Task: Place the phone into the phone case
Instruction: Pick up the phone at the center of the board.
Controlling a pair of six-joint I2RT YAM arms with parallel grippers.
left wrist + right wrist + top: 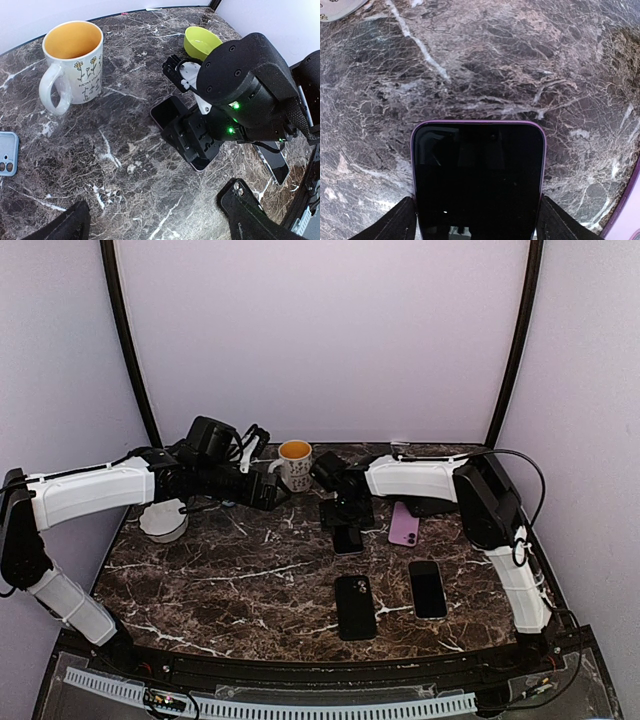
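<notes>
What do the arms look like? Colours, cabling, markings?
Left arm and right arm: white boxy link shells, black joints and bases. A thin black cable loops over the right arm's elbow. Right end effector: matte black housing with screw heads, two green LEDs lit. No readable markings.

Right hand (476,215): fingers (390,222) straddle the phone (477,180), one at each long edge; cannot tell if they touch it. No spare room sideways between them. Ahead of the hand, past the phone's top edge, is bare table (495,65), an open passage. The purple case (625,217) lies close outside the right-side finger, so it is tight there.

Left hand (157,227): jaws spread wide, bare table straight ahead. Ahead-left stands the mug (75,60). Far left lies a blue case (7,152). Ahead-right, the right arm's wrist (245,95) blocks the way, with the green bowl (201,41) beyond it.
</notes>
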